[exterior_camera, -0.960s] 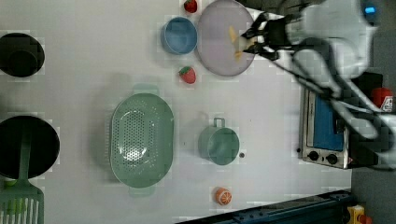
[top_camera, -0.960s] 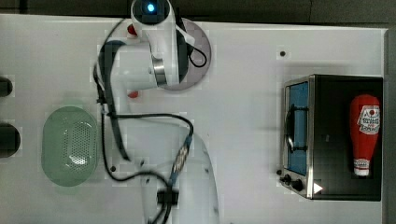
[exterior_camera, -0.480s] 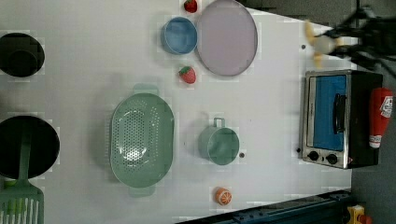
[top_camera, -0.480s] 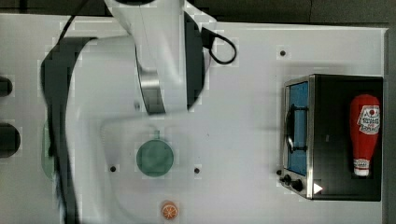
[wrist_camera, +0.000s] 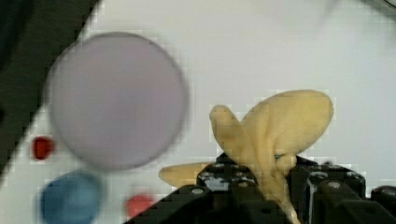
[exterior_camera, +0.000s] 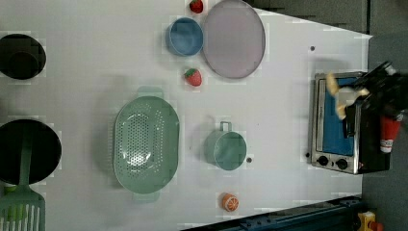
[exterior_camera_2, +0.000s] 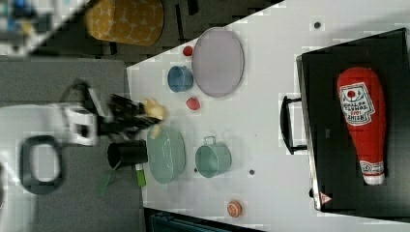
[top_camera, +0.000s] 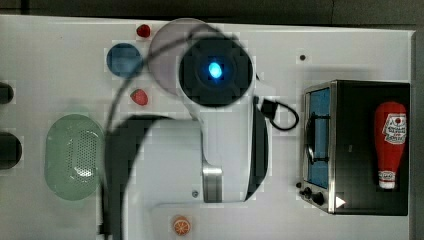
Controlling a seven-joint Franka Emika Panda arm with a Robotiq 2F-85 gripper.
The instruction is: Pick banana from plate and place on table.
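My gripper (wrist_camera: 273, 175) is shut on the banana (wrist_camera: 280, 121), whose pale yellow peel flaps splay out past the black fingers. The banana hangs high in the air, off the plate (wrist_camera: 116, 98), which lies bare below and to one side on the white table (wrist_camera: 261, 51). In the left view the banana (exterior_camera: 337, 94) and gripper (exterior_camera: 353, 96) appear at the left view's right, in front of the toaster oven, far from the plate (exterior_camera: 233, 38). The right view has the banana (exterior_camera_2: 154, 111) in the gripper (exterior_camera_2: 140, 116) above the strainer's end. The arm covers part of the plate (top_camera: 165, 45) in the top view.
A blue bowl (exterior_camera: 185, 36) and two strawberries (exterior_camera: 193, 77) lie by the plate. A green strainer (exterior_camera: 144, 142), a teal pot (exterior_camera: 226, 149) and an orange slice (exterior_camera: 230, 202) sit mid-table. A toaster oven (exterior_camera: 337, 125) with a ketchup bottle (exterior_camera_2: 360, 121) stands at the edge.
The gripper lifted the banana off the plate and carried it up and toward the left view's right, to in front of the toaster oven. The plate is left bare.
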